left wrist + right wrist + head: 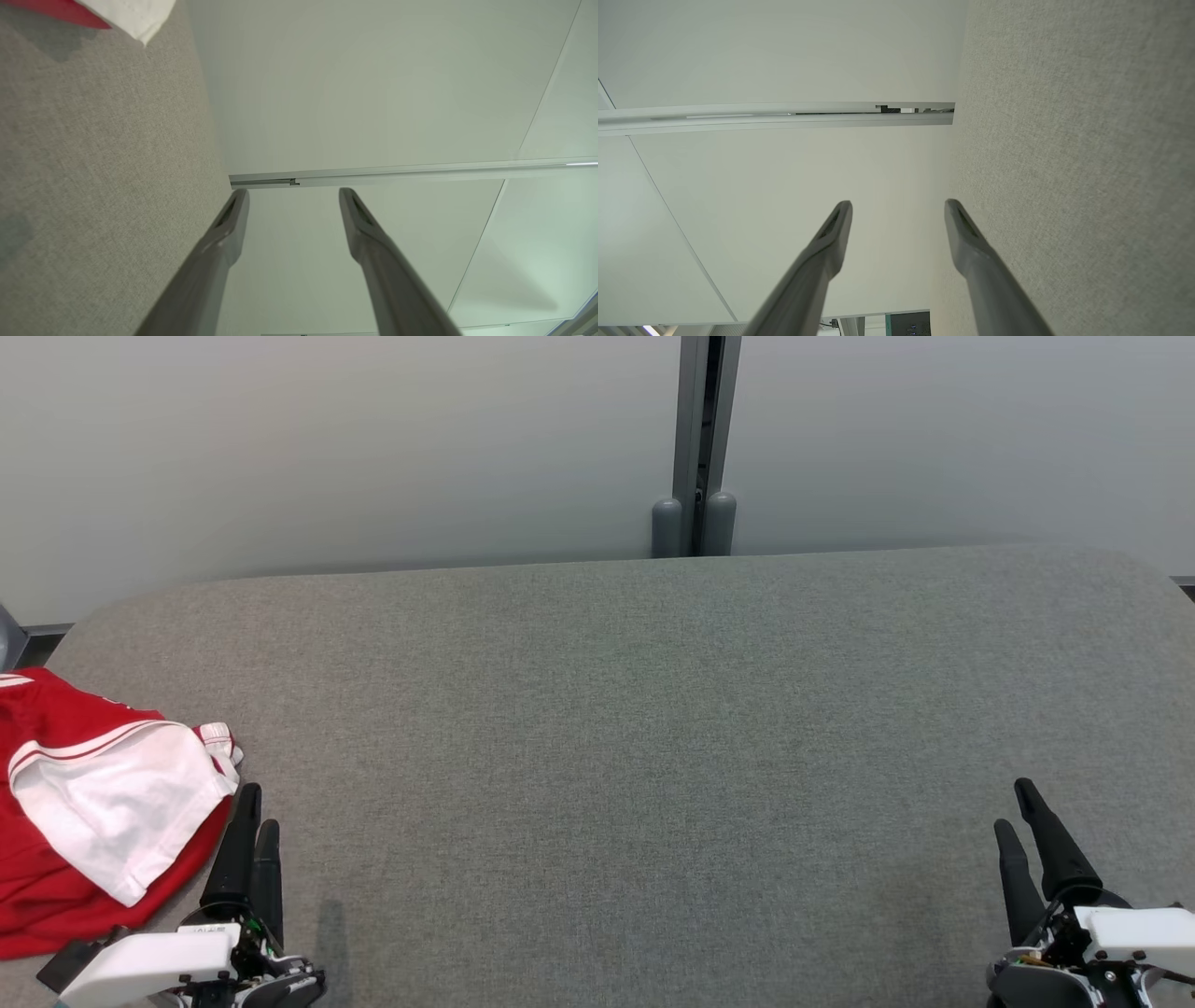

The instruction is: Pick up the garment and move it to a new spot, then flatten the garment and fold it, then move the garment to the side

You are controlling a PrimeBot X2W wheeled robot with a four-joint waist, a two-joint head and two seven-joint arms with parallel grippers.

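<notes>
Well, garment (pixel 84 803) sits folded at the table (pixel 607 756) edge, so everything's probably done; left claw (pixel 260 807) and right claw (pixel 1013 805) spread, empty.

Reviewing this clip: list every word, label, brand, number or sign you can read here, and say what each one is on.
No text here can be read.
Small dark marking on the white housing behind the left pincer: too small and blurred to read.
Red and white fabric garment: stripes, no lettering visible.
Grey fabric-covered table: none.
</notes>
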